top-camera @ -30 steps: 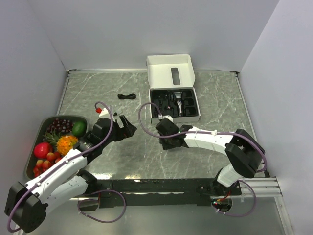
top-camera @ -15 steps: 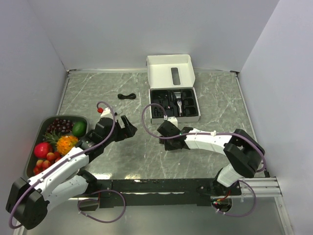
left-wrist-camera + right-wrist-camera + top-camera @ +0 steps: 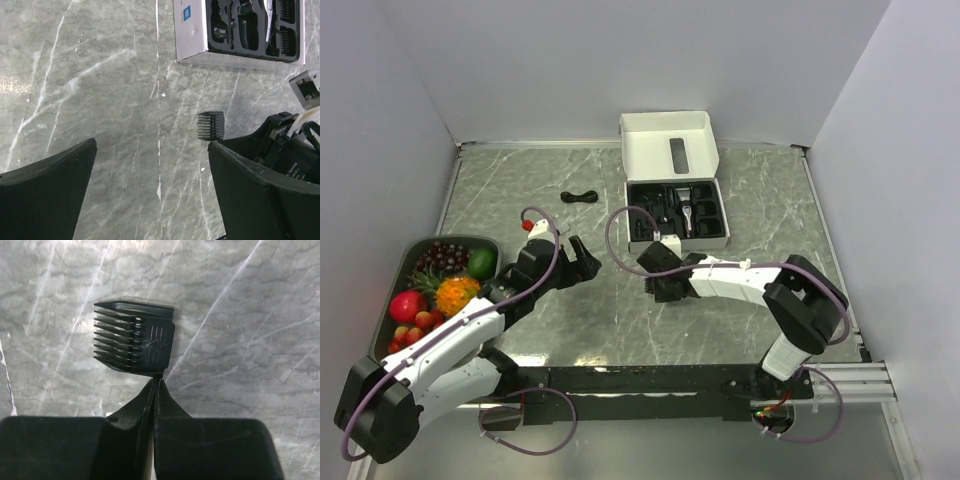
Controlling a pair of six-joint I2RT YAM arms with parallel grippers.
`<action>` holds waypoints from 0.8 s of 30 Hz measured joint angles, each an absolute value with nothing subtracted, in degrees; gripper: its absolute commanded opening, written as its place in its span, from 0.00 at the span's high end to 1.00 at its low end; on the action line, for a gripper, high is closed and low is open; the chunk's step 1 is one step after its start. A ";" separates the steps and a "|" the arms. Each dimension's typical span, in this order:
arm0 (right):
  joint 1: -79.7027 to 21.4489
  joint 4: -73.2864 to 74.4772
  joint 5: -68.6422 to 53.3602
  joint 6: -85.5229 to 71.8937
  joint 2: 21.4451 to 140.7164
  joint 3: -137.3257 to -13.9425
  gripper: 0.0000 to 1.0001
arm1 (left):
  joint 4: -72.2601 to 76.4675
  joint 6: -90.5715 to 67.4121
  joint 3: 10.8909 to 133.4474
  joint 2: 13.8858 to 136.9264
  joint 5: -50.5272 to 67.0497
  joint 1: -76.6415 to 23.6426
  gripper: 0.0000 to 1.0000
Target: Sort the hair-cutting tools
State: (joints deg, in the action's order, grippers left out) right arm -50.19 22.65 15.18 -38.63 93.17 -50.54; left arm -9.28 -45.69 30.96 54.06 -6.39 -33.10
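Observation:
A small black comb guard (image 3: 135, 337) lies flat on the marble table, also seen in the left wrist view (image 3: 210, 124). My right gripper (image 3: 157, 379) is shut, and its pointed tips meet right at the guard's near edge. From above, that gripper (image 3: 660, 287) is just in front of the open white box (image 3: 668, 145). The black-and-silver clipper (image 3: 687, 213) rests in the box's black insert. A coiled black cable (image 3: 579, 196) lies left of the box. My left gripper (image 3: 582, 258) hangs open over bare table (image 3: 152, 145), left of the guard.
A dark tray (image 3: 420, 243) of colourful fruit sits at the left edge beside my left arm. The box insert (image 3: 250, 25) holds several black attachments. Walls close the table in at the left, back and right.
My right gripper has closed its jaws and shifted slightly to the right. The left gripper has not moved sideways and stays open.

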 measured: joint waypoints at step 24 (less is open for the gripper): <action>-44.77 23.64 20.14 -35.86 103.07 -61.87 1.00 | -9.32 -45.10 30.96 54.06 -6.87 -33.10 0.01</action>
State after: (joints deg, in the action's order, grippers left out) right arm -44.77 23.64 20.14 -35.86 103.07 -61.87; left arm -9.32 -45.10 30.96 54.06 -6.87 -33.10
